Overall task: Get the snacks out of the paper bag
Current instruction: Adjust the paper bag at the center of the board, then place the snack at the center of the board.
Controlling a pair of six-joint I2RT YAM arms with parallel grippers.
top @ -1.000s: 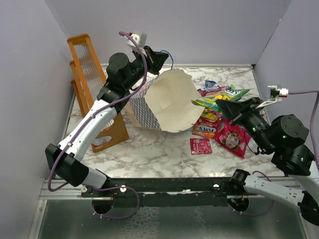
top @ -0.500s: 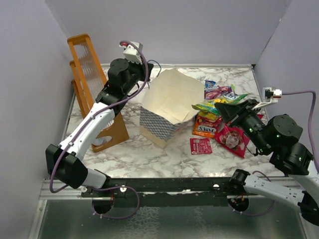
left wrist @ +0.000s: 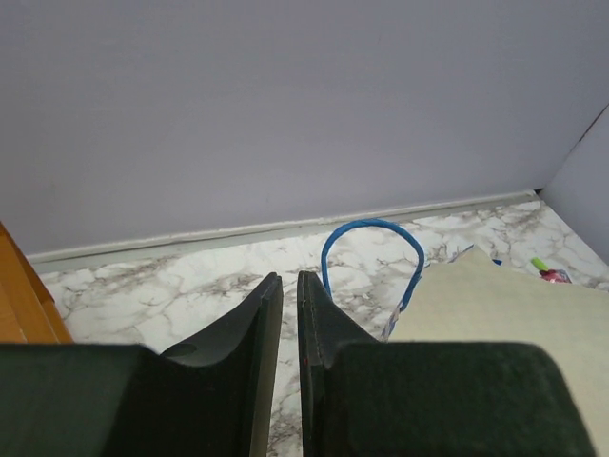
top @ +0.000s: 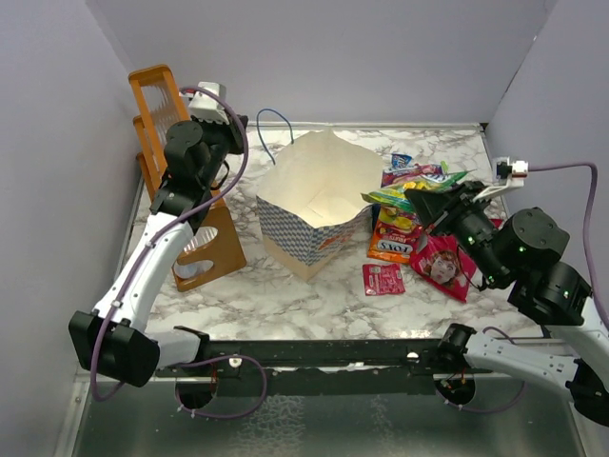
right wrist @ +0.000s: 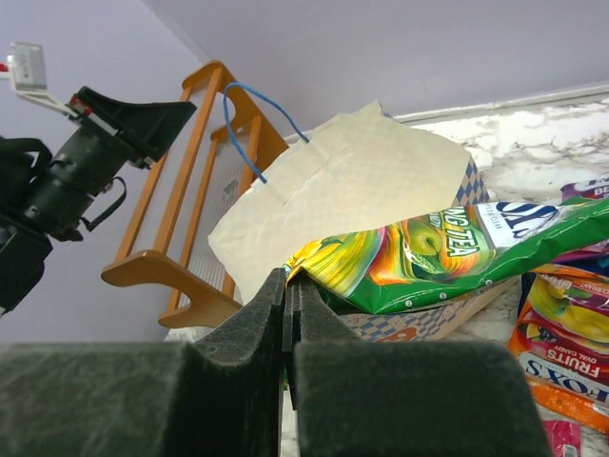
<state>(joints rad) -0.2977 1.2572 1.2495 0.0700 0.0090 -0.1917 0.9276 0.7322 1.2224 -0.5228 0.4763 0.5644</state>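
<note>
Blue-and-white checkered outside and cream inside, the open paper bag stands upright on the white marble-pattern table, below and ahead of the left gripper. That gripper hangs raised, its jaws narrowed to a thin slit with nothing between them. The thin blue cord handle arches free just beyond its fingertips, so the bag stands by its own stiffness. The orange wooden rack is at this gripper's left side. The right gripper points toward the bag with its jaws pressed fully together. A corner of the green-yellow candy bag meets its tips; whether that corner is pinched cannot be determined. Beneath and behind this gripper the other snacks lie in a loose pile: an orange-red flat bag, a large pink-red pouch and a small red packet, with smaller blue and pink packets on its far side. The visible interior of the bag shows no packets, though its floor is partly hidden. Judgement: unloading appears essentially complete.
</note>
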